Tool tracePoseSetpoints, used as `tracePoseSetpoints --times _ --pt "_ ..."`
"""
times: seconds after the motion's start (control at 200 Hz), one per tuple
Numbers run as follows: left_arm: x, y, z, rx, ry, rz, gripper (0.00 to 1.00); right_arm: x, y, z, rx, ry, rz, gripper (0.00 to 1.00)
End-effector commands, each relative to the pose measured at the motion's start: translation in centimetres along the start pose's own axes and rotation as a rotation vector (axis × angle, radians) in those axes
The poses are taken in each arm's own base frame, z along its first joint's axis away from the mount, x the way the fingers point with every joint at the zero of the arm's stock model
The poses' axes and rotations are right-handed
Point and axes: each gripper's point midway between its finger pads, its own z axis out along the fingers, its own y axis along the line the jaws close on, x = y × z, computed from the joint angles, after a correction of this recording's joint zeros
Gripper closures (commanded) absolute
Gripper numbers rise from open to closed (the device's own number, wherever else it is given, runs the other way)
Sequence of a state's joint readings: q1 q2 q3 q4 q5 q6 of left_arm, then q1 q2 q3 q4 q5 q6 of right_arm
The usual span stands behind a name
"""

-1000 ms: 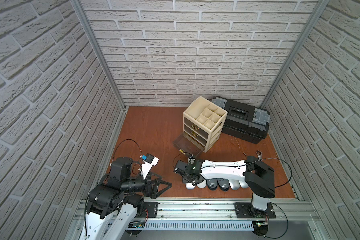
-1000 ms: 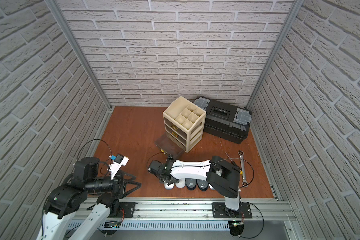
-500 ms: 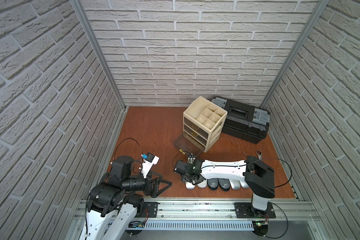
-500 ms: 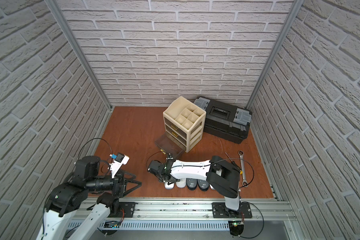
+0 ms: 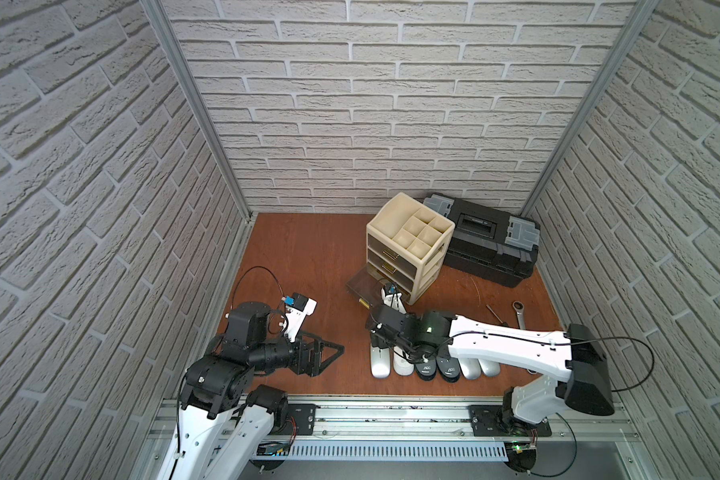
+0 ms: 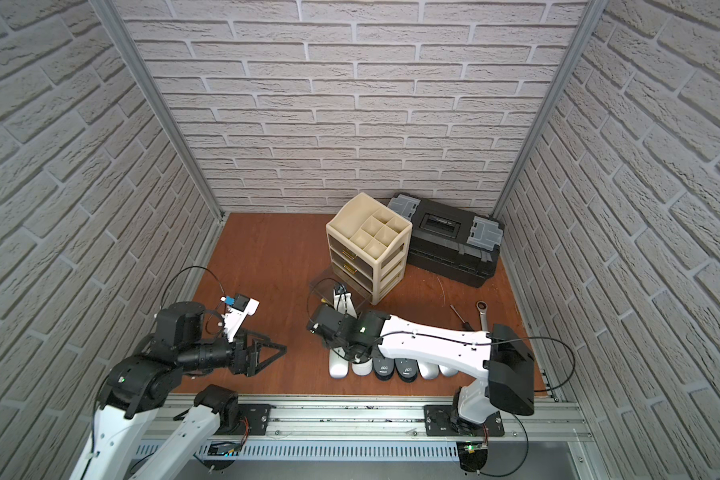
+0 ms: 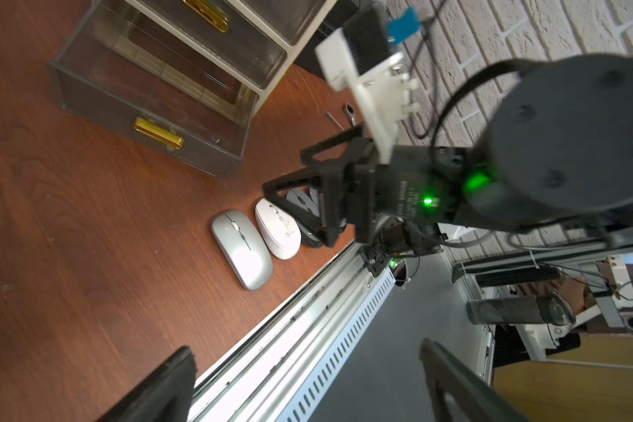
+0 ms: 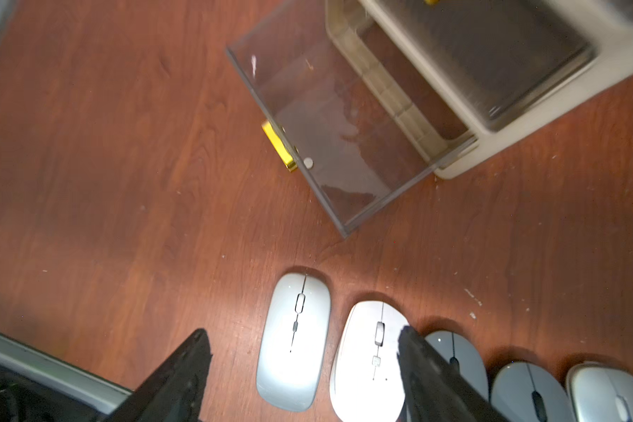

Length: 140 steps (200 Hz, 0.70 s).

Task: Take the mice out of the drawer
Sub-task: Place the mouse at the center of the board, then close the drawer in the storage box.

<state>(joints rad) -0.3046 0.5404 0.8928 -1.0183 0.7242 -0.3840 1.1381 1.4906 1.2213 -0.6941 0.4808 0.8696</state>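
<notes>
Several mice lie side by side near the table's front edge: a silver mouse (image 5: 380, 363) at the left end, then a white mouse (image 5: 403, 365), two dark grey ones (image 5: 437, 368) and two more silver ones (image 5: 479, 367). My right gripper (image 8: 300, 330) hangs open just above the left-end silver mouse (image 8: 293, 339) and the white mouse (image 8: 370, 354), gripping nothing. The clear drawer (image 8: 344, 120) with a gold handle is pulled out of the cabinet, and nothing lies in it. My left gripper (image 5: 329, 353) stands open and empty at the front left, apart from the mice.
The beige drawer cabinet (image 5: 408, 245) stands at the back, with a black toolbox (image 5: 491, 245) to its right. A steel wrench (image 5: 519, 316) and a thin screwdriver (image 5: 495, 316) lie behind the right arm. The metal rail (image 7: 307, 329) runs along the front edge.
My right gripper's jaws have spread wider above the left end of the mouse row, and the silver mouse lies free on the table. The left arm has moved a little.
</notes>
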Motion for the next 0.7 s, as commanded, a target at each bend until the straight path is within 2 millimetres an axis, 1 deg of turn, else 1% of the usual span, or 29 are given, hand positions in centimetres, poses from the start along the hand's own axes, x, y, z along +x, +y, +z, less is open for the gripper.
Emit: tracePoseSetpoints --times 0.0,0.055,0.105,0.165,0.235,0.365,0.47,0.56,0.585,0.59,0.605,0.695 --pt "-2.8 -0.1 -0.3 -0.027 -0.099 0.037 0.02 -3.0 -1.3 -2.6 0.013 -0.087 -0.127 0.03" --pt "-3.5 0.1 -0.2 -0.035 -0.122 0.026 0.02 -4.3 -1.5 -3.9 -0.01 -0.11 -0.17 0.03" --pt "-4.0 0.3 0.0 -0.038 -0.139 0.015 0.02 -5.7 -2.1 -5.0 -0.006 -0.131 -0.187 0.03" --pt "-4.4 0.7 0.4 -0.051 -0.145 -0.006 0.02 -7.1 -2.4 -6.2 -0.039 -0.133 -0.221 0.04" --pt "-4.8 1.3 0.8 -0.083 -0.142 -0.019 0.02 -8.7 -3.0 -7.4 -0.057 -0.143 -0.249 0.05" --pt "-5.6 1.5 1.5 -0.124 -0.152 0.006 0.02 -11.6 -3.9 -9.0 -0.096 -0.165 -0.292 0.08" --pt "-6.4 1.6 2.3 -0.146 -0.151 0.015 0.02 -13.5 -4.8 -9.5 -0.102 -0.167 -0.324 0.09" --pt "-7.2 1.8 3.2 -0.166 -0.154 0.011 0.02 -14.7 -5.3 -9.2 -0.101 -0.15 -0.35 0.13" --pt "-7.5 1.9 3.2 -0.175 -0.167 0.008 0.02 -15.0 -5.5 -8.9 -0.099 -0.142 -0.358 0.16" --pt "-7.5 1.8 3.2 -0.175 -0.17 0.009 0.02 -15.1 -5.5 -8.9 -0.102 -0.138 -0.36 0.17" --pt "-7.6 2.2 3.8 -0.184 -0.156 -0.002 0.02 -15.3 -5.6 -8.8 -0.105 -0.135 -0.362 0.19" --pt "-8.3 3.4 5.2 -0.235 -0.181 -0.047 0.02 -16.4 -5.9 -8.3 -0.112 -0.113 -0.379 0.29"
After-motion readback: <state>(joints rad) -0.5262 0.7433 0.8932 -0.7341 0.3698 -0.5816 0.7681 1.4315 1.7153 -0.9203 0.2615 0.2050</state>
